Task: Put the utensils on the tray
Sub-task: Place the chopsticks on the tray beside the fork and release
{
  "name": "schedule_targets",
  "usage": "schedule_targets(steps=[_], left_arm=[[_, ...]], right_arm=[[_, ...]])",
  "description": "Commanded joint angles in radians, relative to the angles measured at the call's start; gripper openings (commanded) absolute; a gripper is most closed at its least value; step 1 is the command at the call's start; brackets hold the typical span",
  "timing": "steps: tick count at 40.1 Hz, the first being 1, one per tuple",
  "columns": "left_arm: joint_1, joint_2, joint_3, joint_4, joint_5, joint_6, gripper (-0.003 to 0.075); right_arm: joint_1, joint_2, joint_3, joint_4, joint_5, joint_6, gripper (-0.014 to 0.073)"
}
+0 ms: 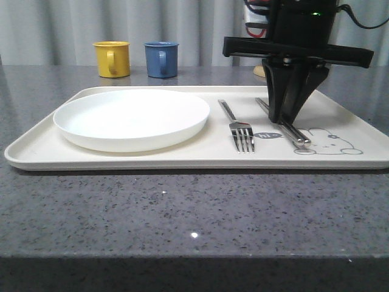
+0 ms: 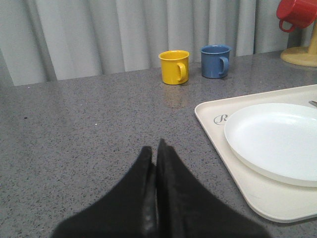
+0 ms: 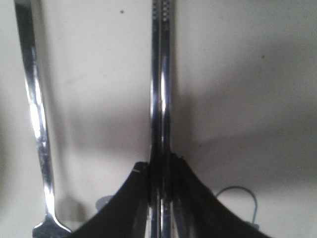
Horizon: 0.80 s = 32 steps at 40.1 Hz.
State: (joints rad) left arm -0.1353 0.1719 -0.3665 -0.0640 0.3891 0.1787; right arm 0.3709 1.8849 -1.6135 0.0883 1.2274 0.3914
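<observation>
The cream tray (image 1: 182,159) holds a round white plate (image 1: 130,118) on its left half and a silver fork (image 1: 237,125) right of the middle. A pair of metal chopsticks (image 1: 292,132) lies to the right of the fork, ending by the rabbit drawing. My right gripper (image 1: 281,115) points down onto them and is shut on the chopsticks (image 3: 161,89), with the fork handle (image 3: 37,124) alongside. My left gripper (image 2: 154,148) is shut with nothing in it, low over the grey table to the left of the tray (image 2: 213,119) and plate (image 2: 277,139).
A yellow mug (image 1: 112,58) and a blue mug (image 1: 161,59) stand behind the tray near the curtain. A red mug (image 2: 297,12) hangs on a wooden stand (image 2: 302,54) at the back right. Bare grey tabletop lies in front of the tray.
</observation>
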Motion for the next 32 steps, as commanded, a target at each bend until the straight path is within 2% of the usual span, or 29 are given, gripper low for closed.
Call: schedule_targets(steps=[1, 8, 17, 24, 32], left_arm=[[0.001, 0.010, -0.027, -0.010, -0.087, -0.001, -0.0018], [0.001, 0.010, -0.027, -0.010, -0.087, -0.001, -0.0018], [0.001, 0.010, -0.027, -0.010, -0.087, -0.001, -0.0018], [0.001, 0.010, -0.027, -0.010, -0.087, -0.001, -0.0018], [0.001, 0.010, -0.027, -0.010, -0.087, -0.001, -0.0018]], right_arm=[[-0.002, -0.045, -0.033, 0.011, 0.059, 0.000, 0.0239], [-0.002, -0.055, -0.056, 0.004, 0.087, -0.004, 0.0312], [-0.034, -0.150, -0.097, -0.120, 0.109, -0.078, 0.0311], [-0.156, -0.237, -0.081, -0.147, 0.111, -0.186, 0.0311], [-0.401, -0.315, 0.012, -0.160, 0.109, -0.300, 0.0311]])
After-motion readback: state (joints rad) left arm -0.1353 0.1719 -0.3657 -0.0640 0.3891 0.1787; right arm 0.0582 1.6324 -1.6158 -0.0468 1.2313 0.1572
